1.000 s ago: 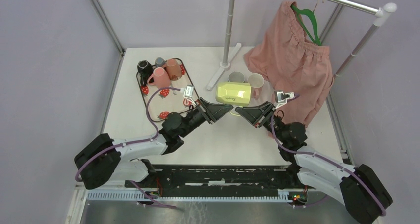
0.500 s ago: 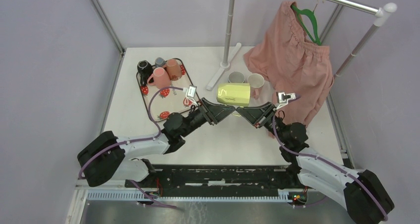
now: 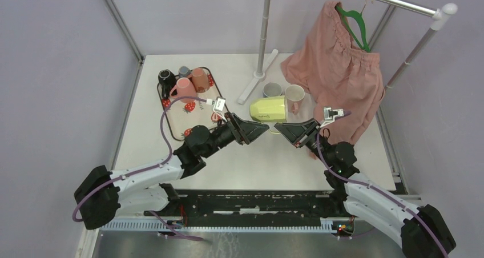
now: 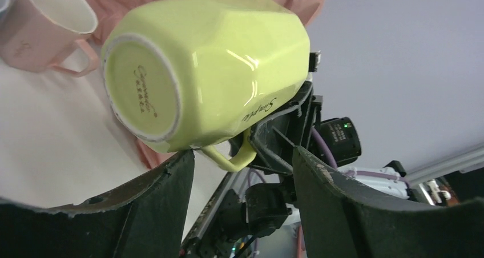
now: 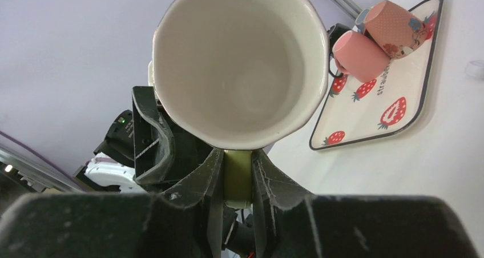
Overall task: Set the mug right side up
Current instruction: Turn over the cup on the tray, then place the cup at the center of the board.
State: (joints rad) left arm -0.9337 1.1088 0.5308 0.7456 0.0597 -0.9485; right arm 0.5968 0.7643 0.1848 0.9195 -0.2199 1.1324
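Mug [image 3: 268, 108], yellow-green, glossy glazed ceramic, faceted wall, pale foot ring around a stamped base, cream-white inside. Held on its side in the air over the table [image 3: 257, 161], slightly toward 12 o'clock of centre, base toward 9 o'clock, mouth toward 3 o'clock. Loop handle [image 5: 237, 181] on the underside, pinched between the black fingers of the right gripper [image 5: 237, 161], clenched on it. Left gripper [image 4: 242, 158] spread wide, one finger either side below the base end, clear of the glaze.

Handle peeking out below the body in the top view. Script on base and wall too small to read with certainty. Upper half of the right wrist view filled by the mug's mouth.

Tray [image 3: 178, 116], white with strawberry print and dark rim, at 10 o'clock, carrying two pink mugs [image 3: 184, 88] and a dark vessel [image 3: 166, 77]. Grey cup [image 3: 271, 89] and cream mug [image 3: 294, 93] just beyond at 12 to 1 o'clock. Pink garment [image 3: 337, 69] on a green hanger [image 3: 354, 24] at 2 o'clock, hem draped onto the table. Metal rack pole [image 3: 264, 29] at 12 o'clock. White tabletop showing beneath the mug and toward 6 o'clock.
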